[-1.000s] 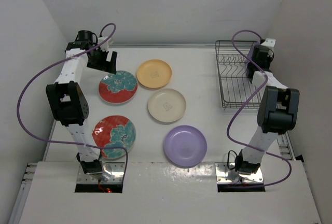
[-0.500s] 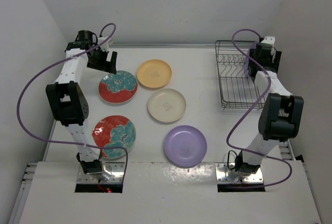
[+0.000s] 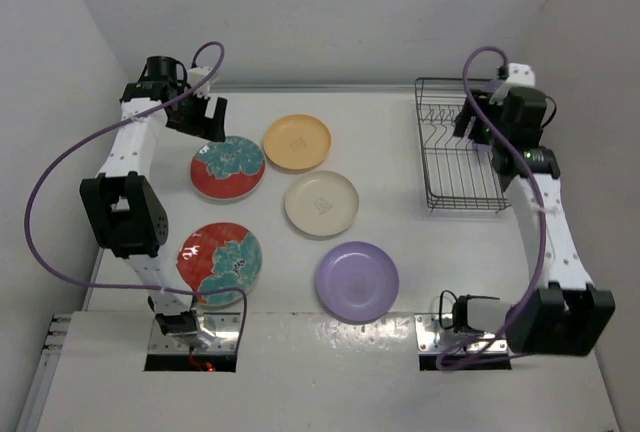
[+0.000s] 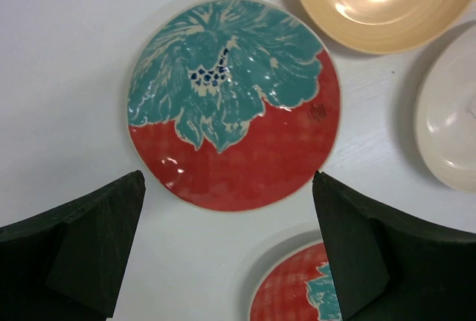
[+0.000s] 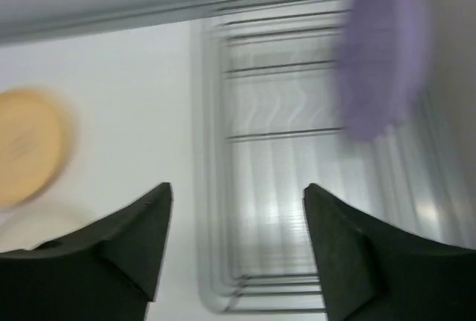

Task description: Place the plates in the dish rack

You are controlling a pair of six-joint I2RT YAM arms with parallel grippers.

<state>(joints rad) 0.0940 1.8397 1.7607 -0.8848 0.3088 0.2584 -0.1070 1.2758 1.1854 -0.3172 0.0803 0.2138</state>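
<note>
The right end effector (image 5: 236, 191) hangs open and empty over the rack (image 3: 455, 182). One lilac plate (image 5: 383, 53) stands there on edge at the right side, blurred, probably between prongs so it stays upright. The left end effector (image 3: 207, 122), jaws wide, hovers above the far red plate (image 4: 234, 102), likely lined up to take its rim. The other plates (image 3: 321, 203) lie flat on the tabletop (image 3: 400, 152).

No text, label or number can be read; a small dark mark (image 4: 316, 113) on the red plate (image 4: 234, 105) is illegible.
</note>
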